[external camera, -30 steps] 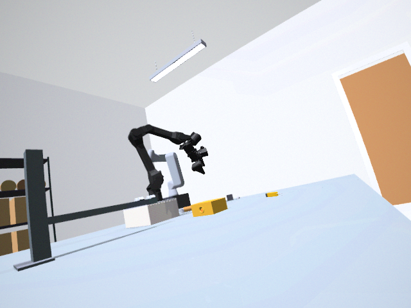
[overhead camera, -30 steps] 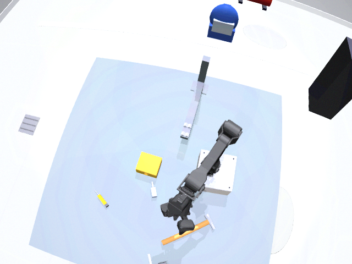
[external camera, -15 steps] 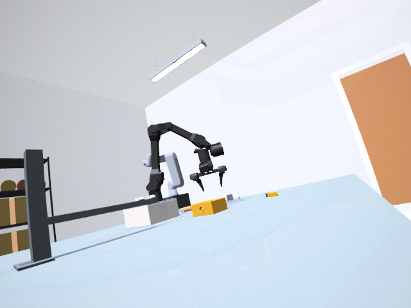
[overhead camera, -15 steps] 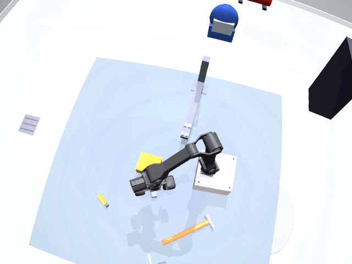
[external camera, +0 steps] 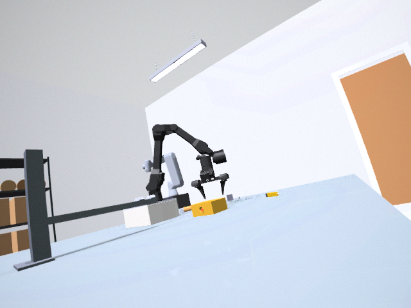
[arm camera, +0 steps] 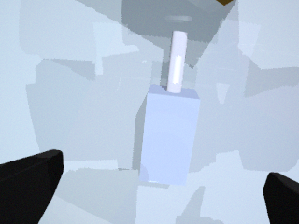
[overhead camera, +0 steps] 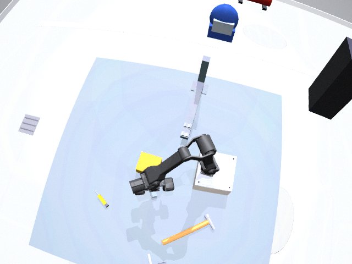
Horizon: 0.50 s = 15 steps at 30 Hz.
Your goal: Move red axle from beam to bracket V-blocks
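The end effector (overhead camera: 153,186) (external camera: 214,196) (arm camera: 166,175) hangs over the tabletop (overhead camera: 99,113) (external camera: 265,265), its fingers wide apart with nothing between them. Below it, in the wrist view, a pale block (overhead camera: 153,194) (arm camera: 170,135) with a slim rod (arm camera: 177,63) sticking out of one end lies on the tabletop. The yellow beam (overhead camera: 149,160) (external camera: 210,206) sits near the end effector, toward the top of the top view; the red axle (external camera: 201,209) shows inside the hole in the beam's face. Farther off that way stands the bracket (overhead camera: 194,109) (external camera: 38,205), carrying the V-blocks (overhead camera: 186,125) at its near end. In the top view, a hammer (overhead camera: 186,232) lies below and right of the end effector, and a yellow-handled screwdriver (overhead camera: 102,199) to its left.
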### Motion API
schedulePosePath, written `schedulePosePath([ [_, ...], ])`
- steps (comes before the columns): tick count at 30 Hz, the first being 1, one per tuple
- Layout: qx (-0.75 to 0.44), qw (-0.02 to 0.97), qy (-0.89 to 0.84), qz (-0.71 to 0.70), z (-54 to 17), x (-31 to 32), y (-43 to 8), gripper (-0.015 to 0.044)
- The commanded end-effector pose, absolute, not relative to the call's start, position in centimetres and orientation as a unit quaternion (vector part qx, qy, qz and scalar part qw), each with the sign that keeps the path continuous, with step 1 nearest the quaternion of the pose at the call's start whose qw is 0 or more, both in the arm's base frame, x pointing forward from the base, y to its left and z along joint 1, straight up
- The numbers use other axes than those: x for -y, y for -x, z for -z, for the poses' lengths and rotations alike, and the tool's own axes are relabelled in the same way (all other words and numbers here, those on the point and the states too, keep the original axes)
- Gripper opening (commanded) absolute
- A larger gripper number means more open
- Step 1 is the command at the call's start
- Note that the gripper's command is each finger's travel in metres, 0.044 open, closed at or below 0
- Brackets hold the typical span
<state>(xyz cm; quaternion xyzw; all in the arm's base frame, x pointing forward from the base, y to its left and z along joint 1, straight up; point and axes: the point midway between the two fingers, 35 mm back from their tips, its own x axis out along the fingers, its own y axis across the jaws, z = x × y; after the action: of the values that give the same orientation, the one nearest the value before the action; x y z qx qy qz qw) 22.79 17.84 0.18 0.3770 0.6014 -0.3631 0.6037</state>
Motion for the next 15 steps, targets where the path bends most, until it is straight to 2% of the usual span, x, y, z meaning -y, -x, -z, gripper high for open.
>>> schedulePosePath([
  [1,-0.599,0.604,-0.377,0.366,0.9,-17.7,-22.8,0.044],
  [15,-0.599,0.604,-0.377,0.366,2.5,-17.8,-22.8,0.044],
])
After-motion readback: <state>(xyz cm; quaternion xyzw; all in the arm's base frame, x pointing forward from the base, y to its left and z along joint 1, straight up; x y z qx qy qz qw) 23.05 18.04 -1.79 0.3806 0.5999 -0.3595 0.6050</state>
